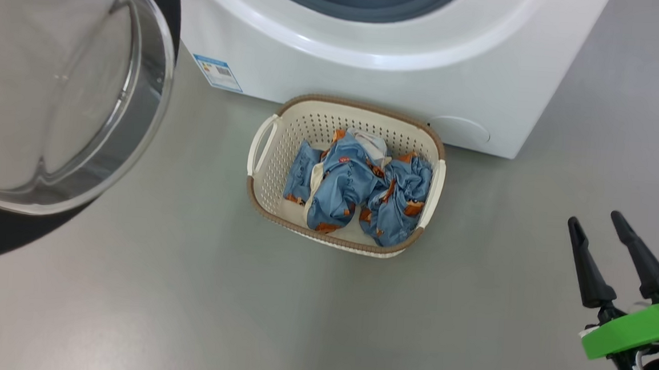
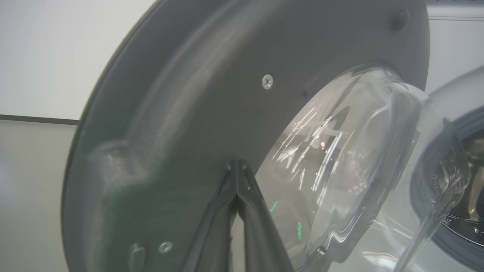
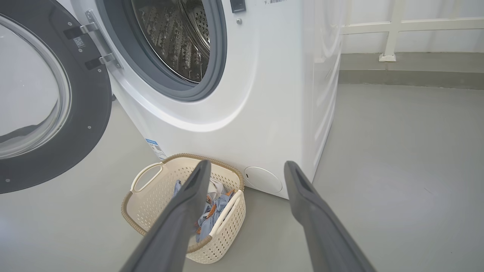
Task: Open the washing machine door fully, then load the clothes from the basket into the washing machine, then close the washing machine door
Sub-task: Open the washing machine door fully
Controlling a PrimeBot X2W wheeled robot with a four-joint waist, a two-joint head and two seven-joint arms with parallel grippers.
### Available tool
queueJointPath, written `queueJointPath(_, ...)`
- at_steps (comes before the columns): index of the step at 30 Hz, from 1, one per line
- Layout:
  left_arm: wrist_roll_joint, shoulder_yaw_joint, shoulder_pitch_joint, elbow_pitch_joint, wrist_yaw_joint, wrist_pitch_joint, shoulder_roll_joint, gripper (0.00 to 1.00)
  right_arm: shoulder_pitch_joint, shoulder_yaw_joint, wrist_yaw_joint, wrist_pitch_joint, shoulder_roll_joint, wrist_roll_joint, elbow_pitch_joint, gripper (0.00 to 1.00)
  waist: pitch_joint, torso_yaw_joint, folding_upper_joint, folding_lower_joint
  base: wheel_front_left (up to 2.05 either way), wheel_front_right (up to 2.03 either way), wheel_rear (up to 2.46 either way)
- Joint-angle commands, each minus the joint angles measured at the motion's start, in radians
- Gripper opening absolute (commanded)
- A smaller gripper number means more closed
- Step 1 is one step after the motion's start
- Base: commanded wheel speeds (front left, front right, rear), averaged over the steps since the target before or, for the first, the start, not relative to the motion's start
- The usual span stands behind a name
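The big white boxy front-loading washing machine (image 1: pixel 370 79) carries a blue-edged label sticker (image 1: pixel 218 73) low on its front, ahead and well to the left of the right gripper (image 1: pixel 594 217). The sticker's print is too small to read. A tiny code sticker (image 3: pixel 79 41) sits by the hinges, and a line of fine writing on the machine's front, right of the door opening, is also illegible. The right gripper hangs above the grey floor (image 1: pixel 185 290) with its two long dark fingers spread wide, holding and touching nothing. Ahead of it and to its left, well apart, stands the small cream-white perforated plastic basket (image 1: pixel 357 102) with its brown woven-look rim, just in front of the machine. The soft light-blue clothes (image 1: pixel 347 180), with orange-brown patches and a bit of cream fabric, lie bundled inside it. The left gripper (image 2: pixel 237 166) has its fingers pressed together with nothing between them, tips right up against the dark inner ring of the large round glossy black washing machine door (image 2: pixel 181 94), just beside its bulging clear glass. The door stands swung open, baring the steel perforated drum (image 3: pixel 177 37) and grey rubber seal (image 3: pixel 215 56).
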Motion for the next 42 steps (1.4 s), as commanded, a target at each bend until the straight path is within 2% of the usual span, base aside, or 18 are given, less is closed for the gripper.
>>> queueJointPath(1, 0.015, 0.044, -0.026, -0.002, 0.0, -0.005, 0.076, 0.0, -0.019, 0.017, 0.006, -0.012, -0.027, -0.004, -0.026, 1.0, 0.027, -0.001, 0.0, 0.0, 0.0, 0.0, 0.0)
queueJointPath(13, 0.091, 0.149, -0.114, 0.116, -0.025, -0.005, 0.14, 0.0, -0.049, 0.019, 0.006, -0.012, -0.043, -0.004, -0.028, 1.0, 0.068, -0.013, 0.0, 0.0, 0.0, 0.0, 0.0)
queueJointPath(20, 0.132, 0.169, -0.131, 0.143, -0.039, -0.005, 0.151, 0.0, -0.054, 0.019, 0.006, -0.012, -0.039, -0.004, -0.024, 1.0, 0.06, -0.017, 0.0, 0.0, 0.0, 0.0, 0.0)
queueJointPath(23, 0.137, 0.173, -0.128, 0.141, -0.043, -0.005, 0.145, 0.0, -0.053, 0.017, 0.006, -0.012, -0.036, -0.005, -0.023, 1.0, 0.05, -0.017, 0.0, 0.0, 0.0, 0.0, 0.0)
queueJointPath(30, 0.138, 0.162, -0.068, 0.081, -0.053, -0.005, 0.092, 0.0, -0.032, 0.012, 0.006, -0.012, -0.019, -0.003, -0.017, 1.0, -0.004, -0.011, 0.0, 0.0, 0.0, 0.0, 0.0)
queueJointPath(35, 0.122, 0.08, 0.017, 0.017, -0.054, -0.005, 0.061, 0.0, -0.012, 0.011, 0.006, -0.012, 0.002, -0.003, -0.013, 1.0, -0.054, -0.009, 0.0, 0.0, 0.0, 0.0, 0.0)
queueJointPath(40, 0.106, 0.008, 0.1, -0.053, -0.054, -0.005, 0.049, 0.37, 0.007, 0.013, 0.006, -0.012, 0.016, 0.001, -0.009, 1.0, -0.102, -0.01, 0.0, 0.0, 0.0, 0.0, 0.0)
queueJointPath(42, 0.098, -0.016, 0.133, -0.083, -0.054, -0.005, 0.037, 0.48, 0.017, 0.012, 0.006, -0.012, 0.022, 0.001, -0.008, 1.0, -0.122, -0.01, 0.0, 0.0, 0.0, 0.0, 0.0)
